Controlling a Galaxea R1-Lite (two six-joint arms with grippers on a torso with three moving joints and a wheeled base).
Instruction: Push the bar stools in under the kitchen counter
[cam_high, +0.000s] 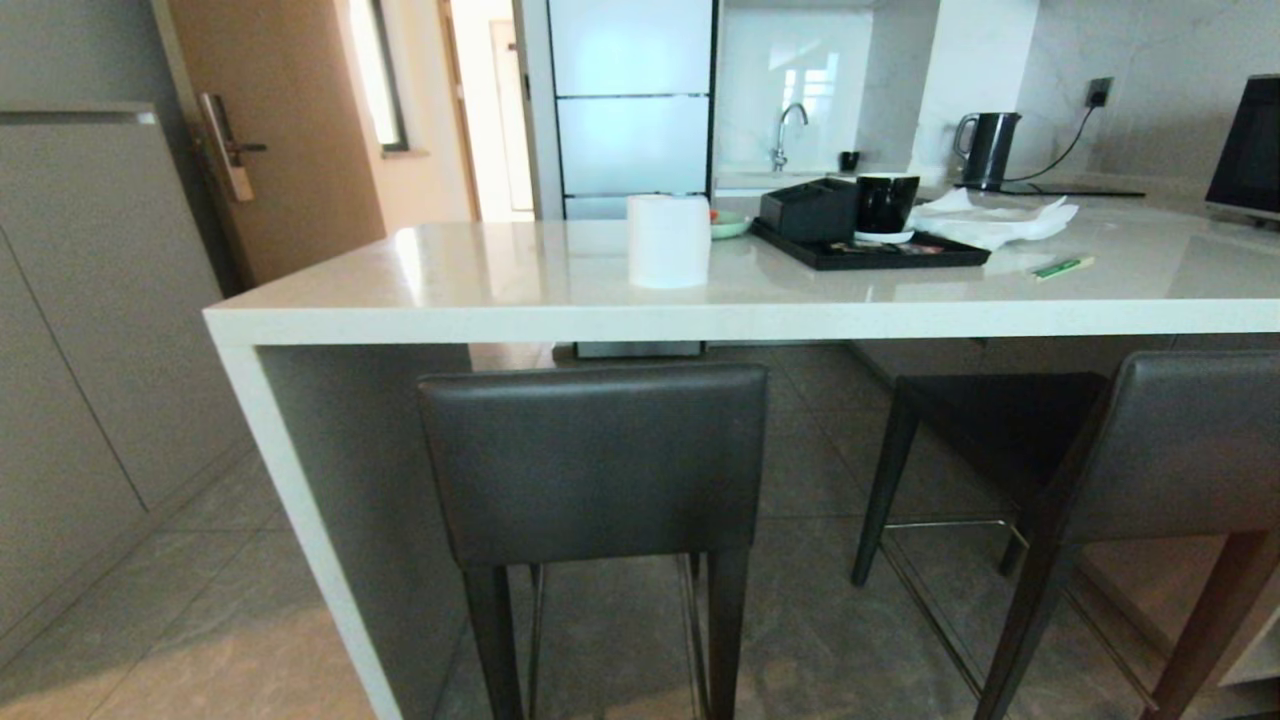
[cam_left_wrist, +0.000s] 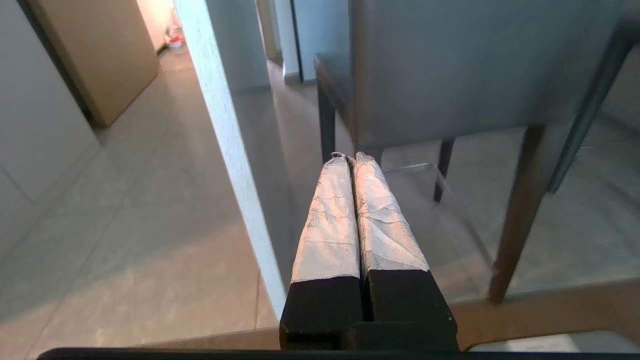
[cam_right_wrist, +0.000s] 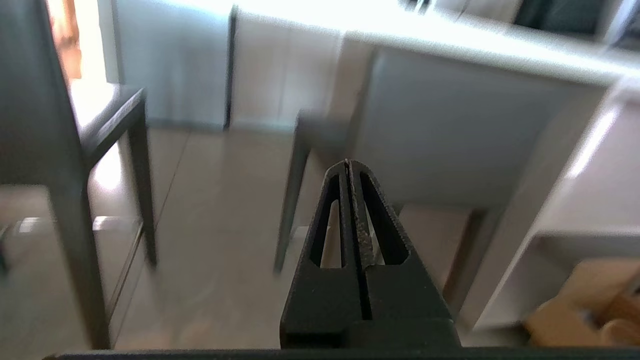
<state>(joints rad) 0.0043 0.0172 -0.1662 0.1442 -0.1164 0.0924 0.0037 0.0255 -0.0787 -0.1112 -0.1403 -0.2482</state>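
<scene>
the white tabletop (cam_high: 560, 300) of the kitchen counter runs across the head view, and everything here is placed against it. the left bar stool (cam_high: 595, 460) stands with its dark grey backrest just below the tabletop's front edge, close to the white side panel (cam_high: 290, 480), its seat tucked beneath. the right bar stool (cam_high: 1170, 450) stands nearer the camera and angled, its backrest out in front of the tabletop edge and its seat only partly under. on the tabletop sit a white paper roll (cam_high: 668, 240) and a black tray (cam_high: 870, 250) holding a black cup (cam_high: 886, 205). the left end effector (cam_left_wrist: 352, 159) has its taped fingers pressed together, holding nothing, low beside the side panel. the right end effector (cam_right_wrist: 349, 162) is likewise closed and empty, below tabletop height.
</scene>
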